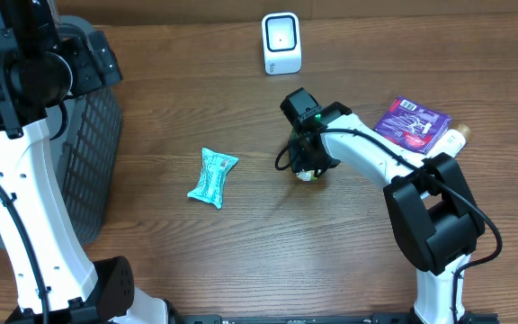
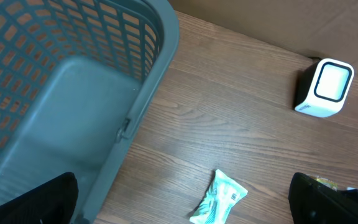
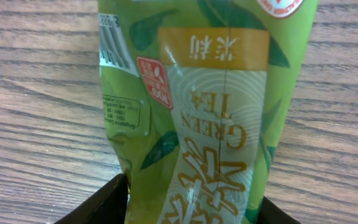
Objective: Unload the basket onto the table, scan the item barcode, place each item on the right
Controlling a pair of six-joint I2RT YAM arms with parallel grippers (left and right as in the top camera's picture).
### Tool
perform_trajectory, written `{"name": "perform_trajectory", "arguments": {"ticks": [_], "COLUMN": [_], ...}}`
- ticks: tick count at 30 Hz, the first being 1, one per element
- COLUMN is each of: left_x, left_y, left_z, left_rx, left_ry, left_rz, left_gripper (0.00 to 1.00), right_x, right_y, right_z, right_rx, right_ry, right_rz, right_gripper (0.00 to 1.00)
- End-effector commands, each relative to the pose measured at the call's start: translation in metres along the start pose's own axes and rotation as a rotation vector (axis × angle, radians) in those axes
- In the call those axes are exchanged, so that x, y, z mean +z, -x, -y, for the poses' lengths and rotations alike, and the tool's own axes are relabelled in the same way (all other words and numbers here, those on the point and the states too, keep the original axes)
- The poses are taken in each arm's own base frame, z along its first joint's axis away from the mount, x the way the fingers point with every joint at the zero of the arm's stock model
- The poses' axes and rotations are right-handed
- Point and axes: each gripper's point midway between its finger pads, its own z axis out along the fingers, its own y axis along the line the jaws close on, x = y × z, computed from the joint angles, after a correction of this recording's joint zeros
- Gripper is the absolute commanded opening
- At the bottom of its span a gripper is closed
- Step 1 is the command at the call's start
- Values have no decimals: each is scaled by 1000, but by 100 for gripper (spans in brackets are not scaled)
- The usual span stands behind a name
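A green tea packet (image 3: 204, 112) with a green and gold label fills the right wrist view, its barcode (image 3: 112, 43) at the upper left of the label. My right gripper (image 3: 191, 208) is shut on it, one black finger against each side. In the overhead view that gripper (image 1: 306, 166) is low over the middle of the table, with only a bit of the packet (image 1: 307, 176) showing beneath it. The white barcode scanner (image 1: 281, 42) stands at the far edge. My left gripper (image 2: 179, 211) hangs open and holds nothing, above the basket's edge.
A grey-blue plastic basket (image 1: 93, 153) stands at the left. A teal snack packet (image 1: 212, 177) lies left of centre. A purple packet (image 1: 410, 122) and a cream-coloured bottle (image 1: 455, 139) lie at the right, beside my right arm.
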Motion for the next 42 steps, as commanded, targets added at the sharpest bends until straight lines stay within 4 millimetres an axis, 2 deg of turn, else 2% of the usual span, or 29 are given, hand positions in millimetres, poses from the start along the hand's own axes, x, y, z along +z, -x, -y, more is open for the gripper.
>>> {"name": "perform_trajectory", "arguments": {"ticks": [1,3,7,10,15,16,19,22,25,30,35,42], "left_x": [-6,-6,-6,-6,-6,-6,-6,-6,-6,-6,-6,-6], "left_y": [4,4,4,4,4,4,4,4,4,4,4,4], "left_z": [2,2,2,2,2,2,2,3,2,2,3,2], "left_rx": [8,8,8,7,8,8,7,8,7,8,8,8], "left_ry": [-13,-13,-13,-13,-13,-13,-13,-13,-13,-13,-13,-13], "left_rz": [21,21,21,21,21,21,21,21,21,21,21,21], "left_gripper": [99,100,99,100,100,100,99,99,100,100,99,99], "right_x": [8,6,-5,-36,-104,-138,-188,-233,-266,-302,-307,-308], "right_y": [-14,-14,-8,3,15,18,18,15,13,16,23,25], "right_z": [6,6,-2,-16,-53,-68,-85,-92,-85,-67,-51,-50], "right_rx": [19,26,24,-12,-125,-183,-255,-309,-303,-307,-274,-275], "right_ry": [-26,-26,5,76,304,423,615,813,983,1212,1237,1237], "right_rz": [-44,-46,-43,-20,44,84,139,179,191,209,230,239], "right_gripper": [38,28,27,26,26,27,26,26,22,19,20,19]}}
